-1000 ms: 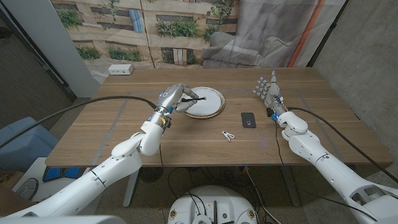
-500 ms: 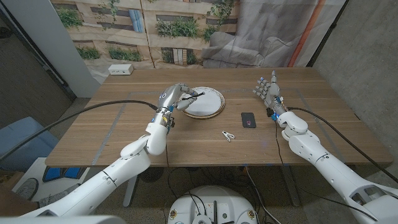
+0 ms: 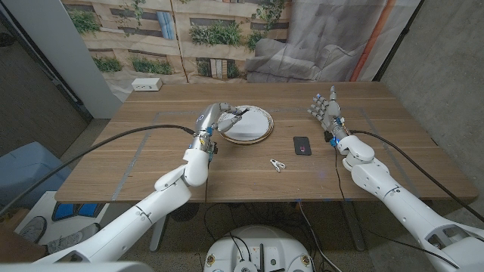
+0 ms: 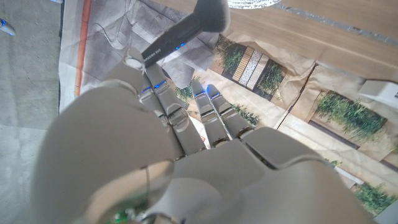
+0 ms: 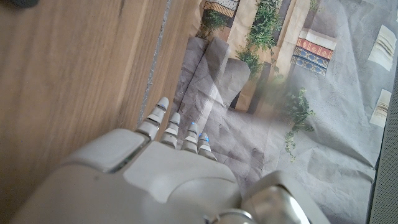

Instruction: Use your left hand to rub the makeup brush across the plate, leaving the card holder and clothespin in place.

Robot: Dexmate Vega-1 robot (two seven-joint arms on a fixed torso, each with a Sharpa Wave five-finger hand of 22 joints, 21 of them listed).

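A white plate (image 3: 262,133) with a brown rim sits at the middle of the table. My left hand (image 3: 217,119) is at the plate's left edge and grips the makeup brush (image 3: 240,113), whose dark handle slants over the plate. In the left wrist view the brush (image 4: 180,32) sticks out from my left hand (image 4: 174,149), its head close to the plate (image 4: 252,3). The black card holder (image 3: 302,145) lies to the right of the plate. A white clothespin (image 3: 278,164) lies nearer the front edge. My right hand (image 3: 325,108) stands beyond the card holder, fingers apart and holding nothing.
A white box (image 3: 147,85) sits at the table's back left corner. A black cable (image 3: 144,130) runs along my left arm over the left half of the table. A printed backdrop hangs behind the table's far edge.
My left hand has shifted a little to the right and farther over the plate's left edge, carrying the brush with it. The right hand, card holder and clothespin have not moved.
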